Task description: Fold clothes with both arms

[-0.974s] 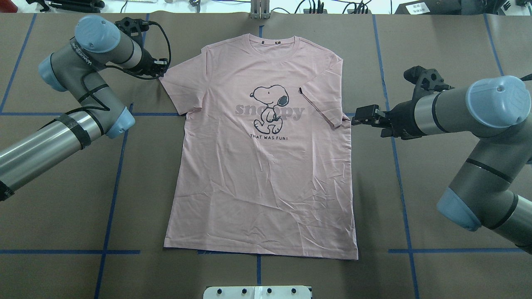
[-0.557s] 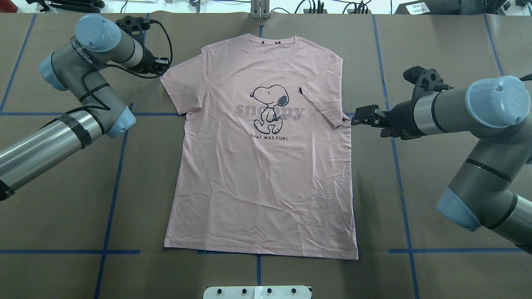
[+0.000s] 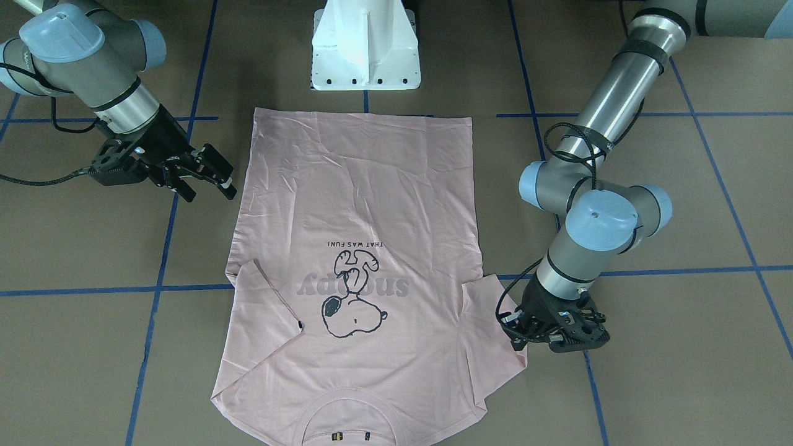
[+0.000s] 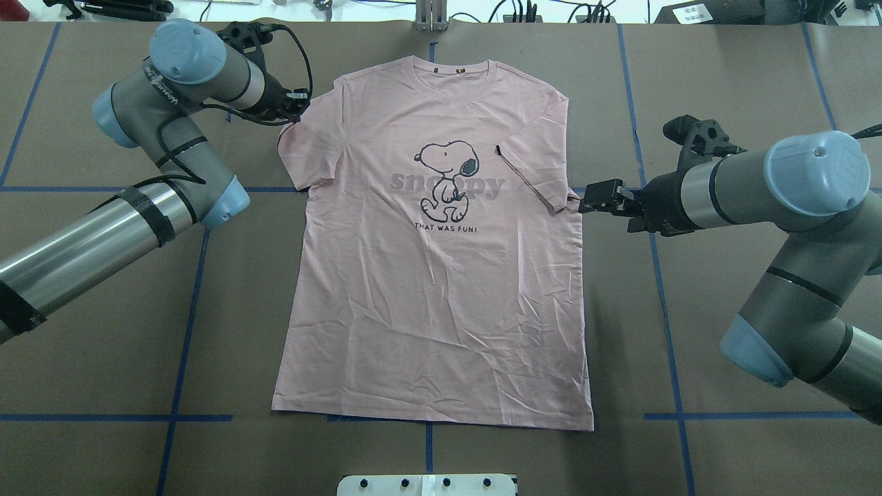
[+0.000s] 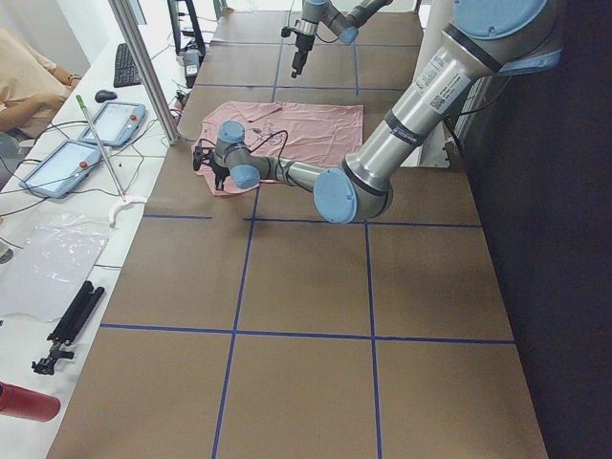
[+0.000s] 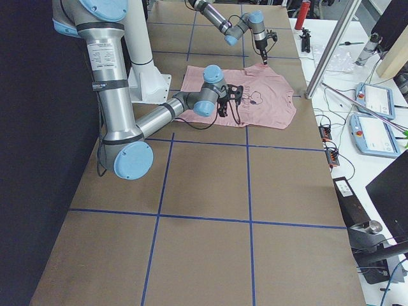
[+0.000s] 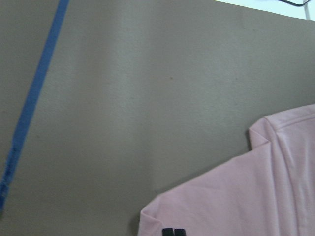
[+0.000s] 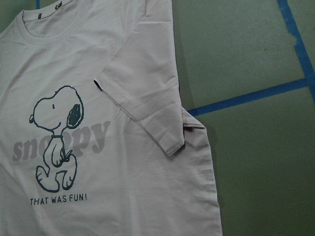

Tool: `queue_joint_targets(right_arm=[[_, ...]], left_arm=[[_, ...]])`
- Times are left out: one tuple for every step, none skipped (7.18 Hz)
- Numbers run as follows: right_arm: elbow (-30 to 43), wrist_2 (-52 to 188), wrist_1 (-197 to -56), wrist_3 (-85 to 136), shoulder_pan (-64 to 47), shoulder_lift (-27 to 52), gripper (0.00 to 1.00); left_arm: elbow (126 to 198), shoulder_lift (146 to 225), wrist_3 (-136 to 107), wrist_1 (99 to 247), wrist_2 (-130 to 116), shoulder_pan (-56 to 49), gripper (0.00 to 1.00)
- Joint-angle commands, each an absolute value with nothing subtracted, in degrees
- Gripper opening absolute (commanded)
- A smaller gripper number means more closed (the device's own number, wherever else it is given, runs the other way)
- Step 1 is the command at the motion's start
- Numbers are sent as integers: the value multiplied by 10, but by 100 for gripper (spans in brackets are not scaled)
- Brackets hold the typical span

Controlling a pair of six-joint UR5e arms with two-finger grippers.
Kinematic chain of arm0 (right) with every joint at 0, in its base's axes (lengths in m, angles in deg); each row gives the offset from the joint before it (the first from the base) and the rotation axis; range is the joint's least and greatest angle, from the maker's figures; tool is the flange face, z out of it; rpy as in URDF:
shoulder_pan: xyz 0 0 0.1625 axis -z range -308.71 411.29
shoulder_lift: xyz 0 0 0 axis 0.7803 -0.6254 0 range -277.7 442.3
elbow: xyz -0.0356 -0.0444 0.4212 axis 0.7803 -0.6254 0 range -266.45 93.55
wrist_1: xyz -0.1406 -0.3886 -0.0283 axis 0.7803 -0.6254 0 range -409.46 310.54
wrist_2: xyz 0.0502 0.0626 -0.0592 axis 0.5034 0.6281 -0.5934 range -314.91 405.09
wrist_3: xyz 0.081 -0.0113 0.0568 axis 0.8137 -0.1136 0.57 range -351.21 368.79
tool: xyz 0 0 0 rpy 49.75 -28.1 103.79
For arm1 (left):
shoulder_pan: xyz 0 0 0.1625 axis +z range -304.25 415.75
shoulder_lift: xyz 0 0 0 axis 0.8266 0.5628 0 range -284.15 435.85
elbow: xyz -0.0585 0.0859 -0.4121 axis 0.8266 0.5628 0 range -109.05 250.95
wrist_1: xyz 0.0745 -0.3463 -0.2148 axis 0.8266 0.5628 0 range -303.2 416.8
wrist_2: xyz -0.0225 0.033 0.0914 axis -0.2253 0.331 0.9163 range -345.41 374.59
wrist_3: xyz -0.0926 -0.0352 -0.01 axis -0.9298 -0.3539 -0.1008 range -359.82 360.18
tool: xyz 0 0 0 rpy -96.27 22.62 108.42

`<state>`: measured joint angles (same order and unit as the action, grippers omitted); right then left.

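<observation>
The pale pink T-shirt (image 4: 441, 289) lies flat, print up, collar at the far edge; it also shows in the front view (image 3: 359, 204). One sleeve (image 4: 530, 172) is folded over onto the front; the right wrist view shows it (image 8: 142, 98). My left gripper (image 4: 296, 109) is shut on the edge of the other sleeve (image 4: 310, 145), and its fingertips (image 7: 167, 232) pinch the pink cloth. My right gripper (image 4: 590, 200) is open and empty just beside the shirt's side edge, near the folded sleeve; the front view shows its jaws apart (image 3: 210, 186).
The white pedestal base (image 3: 365, 49) stands at the near edge behind the shirt's hem. Blue tape lines (image 4: 186, 310) cross the brown table. Teach pendants (image 5: 115, 124) and a metal post (image 5: 143, 67) stand beyond the far edge, where an operator (image 5: 29, 76) sits.
My left gripper has moved toward the shirt's middle, drawing the sleeve edge inward with it. The right gripper has barely moved.
</observation>
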<state>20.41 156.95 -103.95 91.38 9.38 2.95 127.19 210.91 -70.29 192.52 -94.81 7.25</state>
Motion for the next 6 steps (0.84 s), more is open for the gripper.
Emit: queue_joint_targets(right_arm=[[200, 1558, -1040, 913, 102, 29, 100], [197, 1551, -1040, 913, 104, 29, 100], [196, 1547, -1040, 913, 110, 28, 100], [196, 1536, -1040, 913, 119, 28, 100], [196, 1526, -1040, 913, 124, 28, 100], [196, 1525, -1040, 914, 126, 28, 100]], left_arm=[[1276, 2150, -772, 1926, -947, 113, 0], [1270, 2162, -773, 1927, -947, 114, 0], [1269, 2165, -773, 1936, -945, 116, 0], [1252, 2174, -773, 1950, -926, 118, 0], [1207, 2196, -773, 1986, -906, 123, 0], [1195, 2203, -773, 2001, -904, 123, 0]])
